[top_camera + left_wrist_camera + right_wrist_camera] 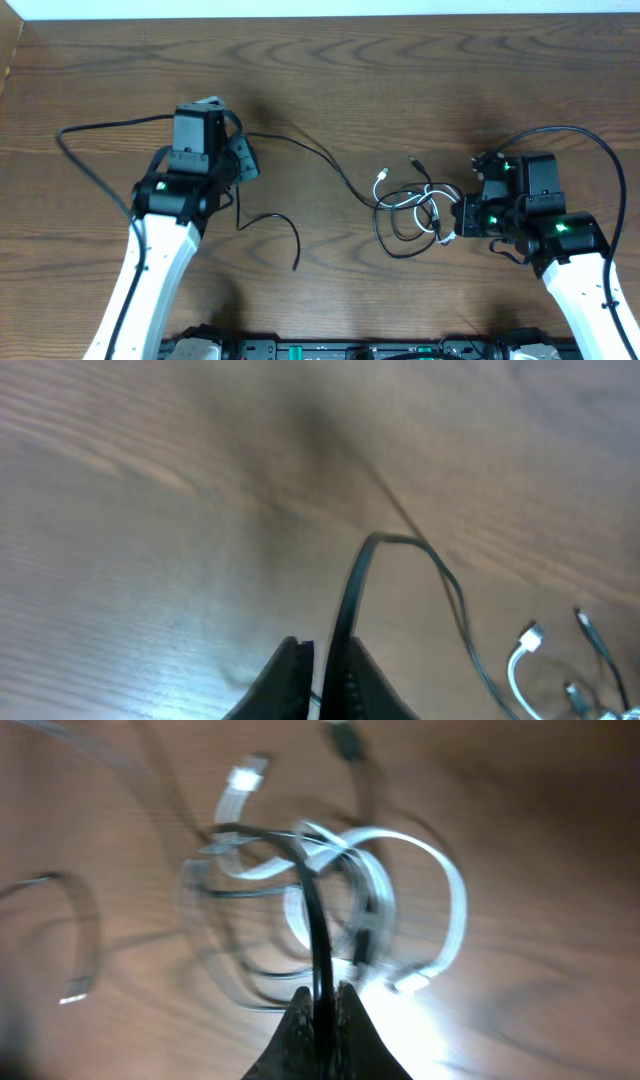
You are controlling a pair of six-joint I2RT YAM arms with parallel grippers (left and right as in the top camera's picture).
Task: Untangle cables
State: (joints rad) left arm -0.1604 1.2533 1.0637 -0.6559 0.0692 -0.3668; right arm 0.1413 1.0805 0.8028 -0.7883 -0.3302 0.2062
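Observation:
A tangle of cables (pixel 412 208) lies right of centre: a white cord (pixel 381 183) looped through black ones. My left gripper (pixel 245 160) is shut on a long black cable (pixel 320 155) that runs right into the tangle. In the left wrist view the cable (pixel 355 575) rises from between the jaws (pixel 322 660), and a white plug (pixel 530 638) lies at the right. My right gripper (pixel 462 216) is at the tangle's right edge, shut on a black cable (pixel 315 920) among the white loops (pixel 445 890). The right wrist view is blurred.
The held black cable's free end hangs down, curving below the left gripper. Thicker black arm wires (pixel 100 125) (pixel 590 140) arc behind the left arm and the right arm. The table is brown wood; its far edge (pixel 320 14) runs along the top.

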